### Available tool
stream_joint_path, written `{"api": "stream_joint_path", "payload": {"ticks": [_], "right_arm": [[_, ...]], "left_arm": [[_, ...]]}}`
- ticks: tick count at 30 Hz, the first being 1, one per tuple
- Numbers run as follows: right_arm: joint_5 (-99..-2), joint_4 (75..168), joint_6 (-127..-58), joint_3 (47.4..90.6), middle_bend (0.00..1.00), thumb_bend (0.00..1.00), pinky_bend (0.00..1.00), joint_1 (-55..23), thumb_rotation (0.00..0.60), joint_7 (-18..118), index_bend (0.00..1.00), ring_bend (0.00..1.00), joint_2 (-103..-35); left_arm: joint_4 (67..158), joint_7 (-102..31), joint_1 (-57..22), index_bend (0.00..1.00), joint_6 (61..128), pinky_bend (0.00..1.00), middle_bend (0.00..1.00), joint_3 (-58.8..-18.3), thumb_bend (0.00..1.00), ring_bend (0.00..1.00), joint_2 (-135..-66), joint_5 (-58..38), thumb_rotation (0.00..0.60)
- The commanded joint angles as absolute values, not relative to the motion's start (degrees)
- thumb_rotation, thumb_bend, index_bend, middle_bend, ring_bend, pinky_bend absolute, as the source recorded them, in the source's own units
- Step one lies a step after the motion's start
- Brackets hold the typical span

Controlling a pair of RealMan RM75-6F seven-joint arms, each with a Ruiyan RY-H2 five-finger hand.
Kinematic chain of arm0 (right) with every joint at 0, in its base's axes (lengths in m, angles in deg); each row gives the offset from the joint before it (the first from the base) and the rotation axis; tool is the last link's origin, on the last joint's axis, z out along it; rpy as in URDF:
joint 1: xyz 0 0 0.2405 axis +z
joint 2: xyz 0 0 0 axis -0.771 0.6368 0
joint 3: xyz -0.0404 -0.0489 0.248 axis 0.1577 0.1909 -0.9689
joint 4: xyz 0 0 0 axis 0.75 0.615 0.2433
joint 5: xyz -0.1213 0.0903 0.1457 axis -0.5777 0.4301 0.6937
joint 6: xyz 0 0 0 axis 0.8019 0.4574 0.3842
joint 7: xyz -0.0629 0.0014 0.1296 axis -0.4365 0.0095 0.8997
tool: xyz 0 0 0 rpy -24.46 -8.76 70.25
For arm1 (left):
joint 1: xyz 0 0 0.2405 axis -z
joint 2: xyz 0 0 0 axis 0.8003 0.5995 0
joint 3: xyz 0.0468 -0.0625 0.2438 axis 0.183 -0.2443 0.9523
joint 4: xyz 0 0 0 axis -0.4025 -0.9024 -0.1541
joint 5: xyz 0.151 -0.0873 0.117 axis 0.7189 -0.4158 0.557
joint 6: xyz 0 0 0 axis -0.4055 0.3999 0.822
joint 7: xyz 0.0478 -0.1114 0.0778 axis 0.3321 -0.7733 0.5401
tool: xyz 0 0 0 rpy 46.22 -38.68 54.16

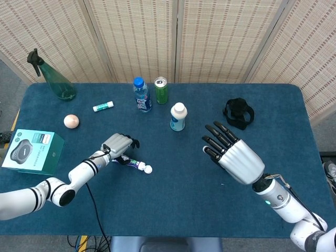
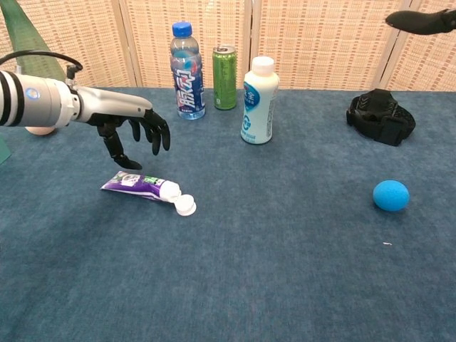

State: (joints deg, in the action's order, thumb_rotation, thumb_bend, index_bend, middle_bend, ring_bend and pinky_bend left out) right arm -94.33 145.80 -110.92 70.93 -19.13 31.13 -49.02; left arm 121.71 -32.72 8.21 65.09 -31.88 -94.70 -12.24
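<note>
Purple toothpaste tube [image 2: 142,186] flat on table; left robot hand [image 2: 132,132] above, fingers spread, empty. Right robot hand [image 1: 234,156] spread, empty.

I can read little here. The white bottle [image 2: 259,100] carries a blue label with a large Chinese character that looks like "全"; its smaller print is illegible. The water bottle [image 2: 187,70] label shows white Chinese characters, too blurred to read. Print on the purple tube [image 2: 144,187], green can [image 2: 225,77] and box [image 1: 30,150] is unreadable.
</note>
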Motion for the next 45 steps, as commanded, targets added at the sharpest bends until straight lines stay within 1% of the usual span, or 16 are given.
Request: {"api": "stream_joint_path", "payload": {"ticks": [1,4,7,11,19,25,30,38,45], "right_arm": [[-93.11,145.71,-111.71,70.48,0.37,0.22,0.16,-20.09,0.6,31.24,0.53,0.14,-47.97],[-91.28,146.08,-111.92,70.36,0.36,0.22,0.16,-21.42,0.6,30.91,0.52,0.14,-46.08],[-89.17,147.16,-112.02,70.53,0.35,0.22,0.16,-23.09,0.6,30.55,0.49,0.14,-43.9],[-85.75,148.89,-111.91,70.98,0.33,0.22,0.16,-25.61,0.6,29.42,0.42,0.14,-41.25],[-80.23,150.34,-113.54,72.65,0.3,0.22,0.16,-31.28,0.6,28.49,0.32,0.14,-38.66],[-76.85,148.77,-117.05,73.5,0.29,0.22,0.16,-35.92,0.6,28.95,0.25,0.13,-39.71],[-73.75,146.72,-118.65,74.55,0.26,0.22,0.16,-39.48,0.6,30.35,0.18,0.1,-41.58],[-70.7,144.31,-119.22,75.97,0.24,0.19,0.16,-43.47,0.6,32.98,0.18,0.08,-44.1],[-71.38,143.85,-119.57,76.62,0.24,0.19,0.15,-45.11,0.6,34.44,0.18,0.07,-45.09]], "left_arm": [[123.17,-33.92,6.54,0.25,67.54,0.24,0.3,-33.2,0.41,0.2,-92.94,-12.39,0.6],[125.07,-35.4,3.99,0.24,71.61,0.24,0.3,-34.42,0.41,0.2,-91.07,-11.76,0.6],[127.72,-36.31,0.57,0.24,77.25,0.24,0.3,-35.31,0.41,0.2,-88.75,-11.0,0.6],[131.71,-35.82,-3.96,0.24,83.76,0.24,0.3,-35.33,0.4,0.2,-85.38,-10.43,0.6],[134.6,-35.71,-13.58,0.24,95.35,0.24,0.29,-34.01,0.33,0.2,-82.25,-7.85,0.6],[133.91,-35.08,-20.42,0.23,102.58,0.24,0.28,-32.44,0.32,0.2,-82.49,-5.83,0.6],[133.6,-34.84,-25.47,0.23,106.66,0.24,0.28,-30.92,0.32,0.2,-82.59,-4.08,0.6],[134.37,-34.0,-32.27,0.23,112.46,0.24,0.28,-28.97,0.32,0.2,-82.9,-0.18,0.6],[135.84,-30.06,-34.96,0.23,113.88,0.24,0.28,-28.75,0.32,0.2,-82.95,1.45,0.6]]}}
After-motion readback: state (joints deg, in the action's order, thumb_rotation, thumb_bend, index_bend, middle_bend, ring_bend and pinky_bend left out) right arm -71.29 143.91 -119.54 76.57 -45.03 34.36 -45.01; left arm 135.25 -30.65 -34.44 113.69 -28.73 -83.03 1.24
